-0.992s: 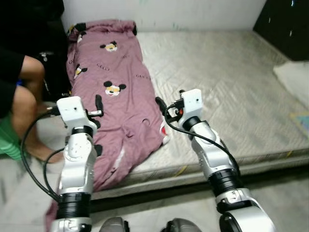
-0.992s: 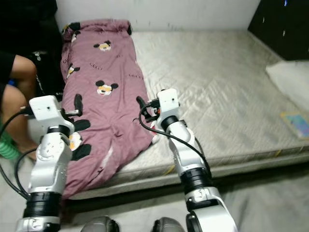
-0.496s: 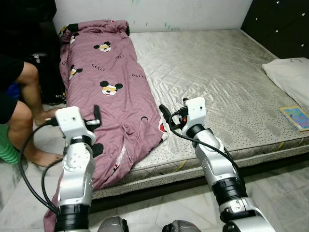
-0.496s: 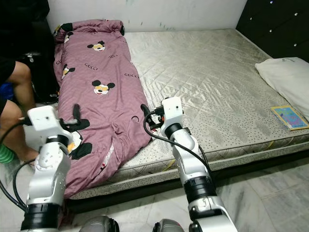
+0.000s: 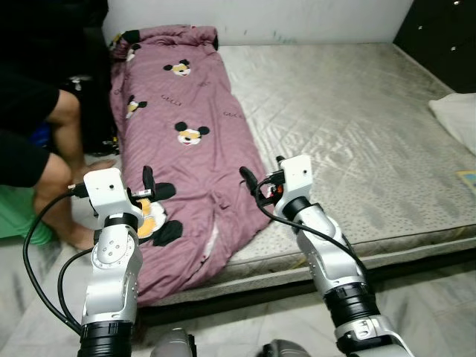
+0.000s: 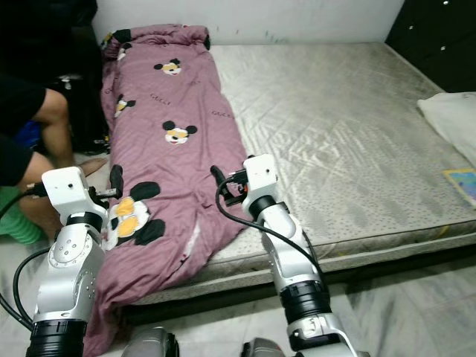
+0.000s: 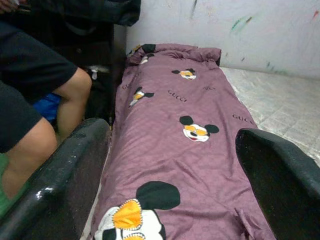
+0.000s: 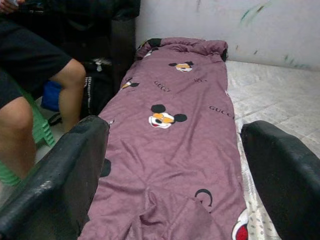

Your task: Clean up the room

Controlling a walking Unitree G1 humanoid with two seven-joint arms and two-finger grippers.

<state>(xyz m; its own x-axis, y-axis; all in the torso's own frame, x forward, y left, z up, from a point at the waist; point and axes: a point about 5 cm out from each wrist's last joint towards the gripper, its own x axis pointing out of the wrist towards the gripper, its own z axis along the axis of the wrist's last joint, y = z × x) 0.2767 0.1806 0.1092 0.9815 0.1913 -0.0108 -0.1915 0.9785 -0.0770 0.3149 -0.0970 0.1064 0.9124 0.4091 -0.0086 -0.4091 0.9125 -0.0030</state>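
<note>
- we are facing a bare grey mattress (image 5: 349, 111) with a purple mickey mouse blanket (image 5: 186, 141) lying along its left side, its near end hanging over the edge.
- we are holding our left gripper (image 7: 172, 165) and right gripper (image 8: 175, 165) above the blanket's near end, fingers spread apart, gripping nothing.
- a person with bare legs (image 5: 56, 171) is sitting beside the bed on the left.

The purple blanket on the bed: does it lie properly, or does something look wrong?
The blanket is askew: it lies bunched in a long strip along the mattress's left edge, and its near end hangs over the corner toward the floor. Both grippers, left and right, hover open above it.
</note>
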